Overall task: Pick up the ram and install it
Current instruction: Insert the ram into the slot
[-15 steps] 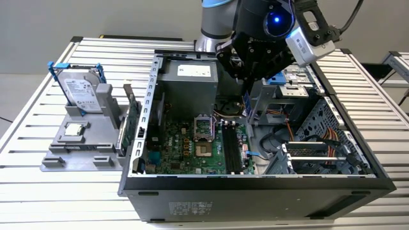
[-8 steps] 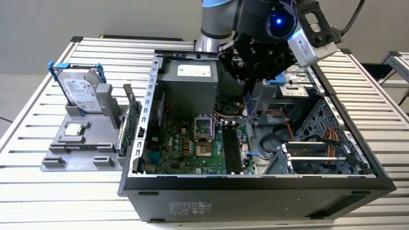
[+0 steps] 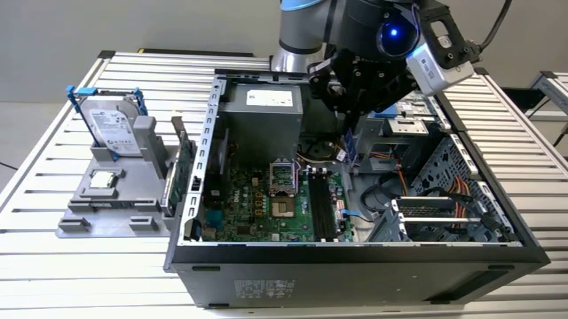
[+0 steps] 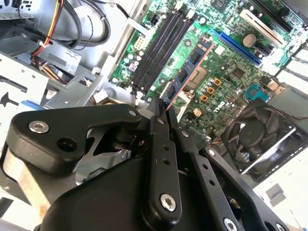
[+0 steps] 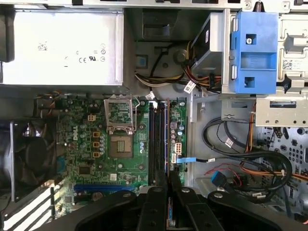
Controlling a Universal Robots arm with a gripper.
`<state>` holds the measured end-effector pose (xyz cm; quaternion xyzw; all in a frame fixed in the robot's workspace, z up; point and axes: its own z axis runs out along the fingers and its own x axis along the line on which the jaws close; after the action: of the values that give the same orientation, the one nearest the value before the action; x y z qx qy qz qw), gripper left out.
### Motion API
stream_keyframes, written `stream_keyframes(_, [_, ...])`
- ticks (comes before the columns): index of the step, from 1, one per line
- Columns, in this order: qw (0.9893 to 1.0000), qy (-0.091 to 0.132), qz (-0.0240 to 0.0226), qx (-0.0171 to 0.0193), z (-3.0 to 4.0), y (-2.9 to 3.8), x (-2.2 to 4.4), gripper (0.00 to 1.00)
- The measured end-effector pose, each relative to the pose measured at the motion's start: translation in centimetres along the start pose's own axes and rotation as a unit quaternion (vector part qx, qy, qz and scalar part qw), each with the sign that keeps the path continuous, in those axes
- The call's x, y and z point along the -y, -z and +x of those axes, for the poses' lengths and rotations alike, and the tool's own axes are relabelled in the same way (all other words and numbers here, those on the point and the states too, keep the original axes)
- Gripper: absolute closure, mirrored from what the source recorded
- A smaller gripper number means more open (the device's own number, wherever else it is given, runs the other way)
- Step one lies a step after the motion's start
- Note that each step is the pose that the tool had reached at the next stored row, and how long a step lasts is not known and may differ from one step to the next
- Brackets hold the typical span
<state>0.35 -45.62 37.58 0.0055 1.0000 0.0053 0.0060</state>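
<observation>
Exterior view first: the table (image 3: 80, 279) carries the open computer case (image 3: 355, 276) along its near edge, and my arm reaches down into the case toward its far wall. Across the case floor lies the motherboard (image 5: 82, 144), with the black memory slots (image 5: 156, 139) running along its edge next to the drive cage (image 5: 284, 120). I have the ram (image 4: 185, 77) clamped edgewise in the gripper (image 4: 161, 109), jaws closed on one end. The stick hangs above the board, apart from the slots.

To do this well, I judge I must keep the stick parallel to the chosen slot, match its notch, then come down straight and press evenly; any tilt could jam a corner.

Second wrist view gives me the stick's chips and the grip itself. First wrist view looks straight down on the slots, which is good for lining up sideways. Height above the board I read from the exterior view.
</observation>
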Motion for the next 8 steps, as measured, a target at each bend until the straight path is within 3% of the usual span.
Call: stream_keyframes(8, [1.0, 0.0, 0.0, 0.0, -0.43, -0.49, -0.01, 1.0])
